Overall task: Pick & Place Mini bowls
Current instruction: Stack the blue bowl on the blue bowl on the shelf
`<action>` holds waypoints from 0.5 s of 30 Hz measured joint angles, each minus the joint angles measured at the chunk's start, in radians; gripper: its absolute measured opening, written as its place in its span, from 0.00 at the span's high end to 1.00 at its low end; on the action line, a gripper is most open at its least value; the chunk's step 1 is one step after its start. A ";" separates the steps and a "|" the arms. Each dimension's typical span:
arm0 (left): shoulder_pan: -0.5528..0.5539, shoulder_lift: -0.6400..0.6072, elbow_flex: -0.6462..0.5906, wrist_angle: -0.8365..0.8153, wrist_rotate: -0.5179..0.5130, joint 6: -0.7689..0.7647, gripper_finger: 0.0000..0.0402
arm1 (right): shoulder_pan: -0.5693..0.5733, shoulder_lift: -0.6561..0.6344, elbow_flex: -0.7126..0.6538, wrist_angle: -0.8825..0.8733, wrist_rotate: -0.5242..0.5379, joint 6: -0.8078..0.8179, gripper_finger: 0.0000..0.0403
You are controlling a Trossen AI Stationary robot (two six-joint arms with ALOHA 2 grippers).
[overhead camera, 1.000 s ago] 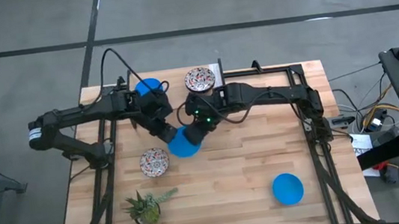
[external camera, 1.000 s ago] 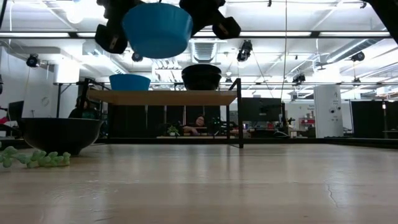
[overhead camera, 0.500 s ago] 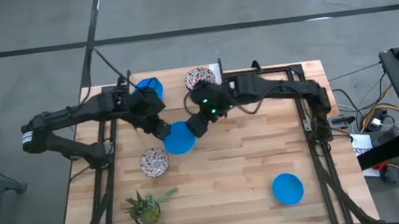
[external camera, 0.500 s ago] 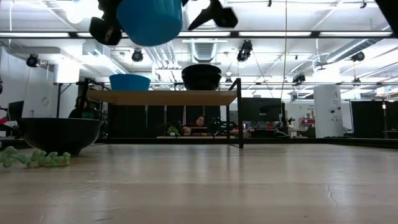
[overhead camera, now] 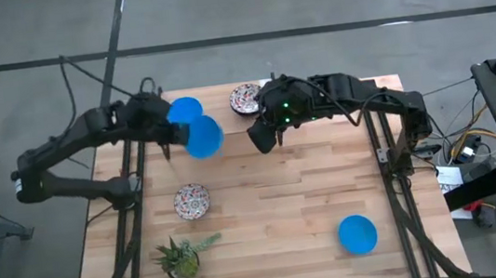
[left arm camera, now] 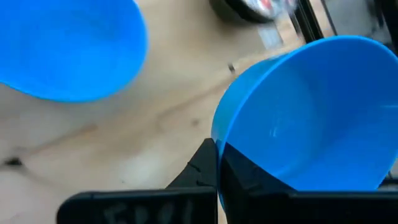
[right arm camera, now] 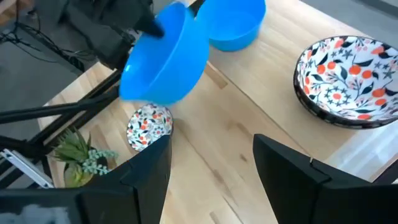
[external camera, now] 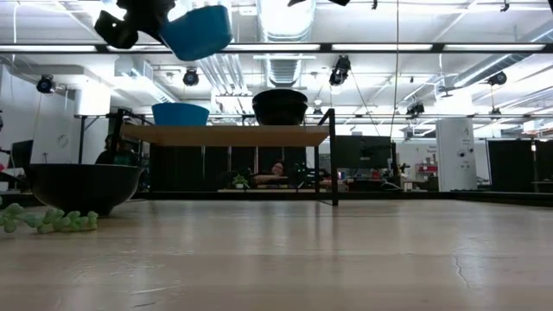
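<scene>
My left gripper (overhead camera: 179,137) is shut on a plain blue mini bowl (overhead camera: 204,136), held high over the table's far left; the bowl also shows in the low view (external camera: 197,30) and the right wrist view (right arm camera: 166,59). My right gripper (overhead camera: 261,138) is open and empty, to the right of that bowl. A second blue bowl (overhead camera: 185,109) and a patterned bowl (overhead camera: 245,99) rest on a raised wooden shelf (external camera: 225,134) at the far edge. Another patterned bowl (overhead camera: 191,201) and a third blue bowl (overhead camera: 357,234) rest on the table. My left gripper pinches the blue bowl's rim (left arm camera: 219,146), one finger outside the wall (left arm camera: 200,169) and one inside the hollow (left arm camera: 249,182). The fingers come from the table's left. The bowl is lifted clear and tilted, close beside the blue bowl on the shelf.
A small green potted plant (overhead camera: 183,257) stands near the front left. Dark frame bars (overhead camera: 129,185) run along the table's left and right sides. The middle of the wooden table (overhead camera: 275,211) is bare.
My left gripper has carried the blue bowl up and toward the table's far left, to beside the shelf's blue bowl, and the bowl has tipped. My right gripper, which stood at the bowl a second ago, has drawn away toward the far right.
</scene>
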 joint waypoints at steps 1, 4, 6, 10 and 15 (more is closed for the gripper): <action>0.028 -0.002 0.002 -0.002 -0.002 0.009 1.00 | 0.000 0.000 0.000 -0.001 -0.001 -0.003 0.44; 0.130 0.004 0.009 -0.019 -0.003 0.044 1.00 | 0.001 0.000 0.000 -0.001 -0.003 -0.026 0.44; 0.204 0.012 0.011 -0.034 -0.003 0.070 1.00 | 0.003 0.001 0.000 -0.001 -0.003 -0.046 0.44; 0.354 0.023 0.020 -0.057 0.037 0.109 1.00 | 0.007 0.002 -0.001 -0.001 -0.004 -0.077 0.44; 0.508 0.057 0.027 -0.057 0.121 0.151 1.00 | 0.008 0.002 -0.001 -0.001 -0.006 -0.106 0.44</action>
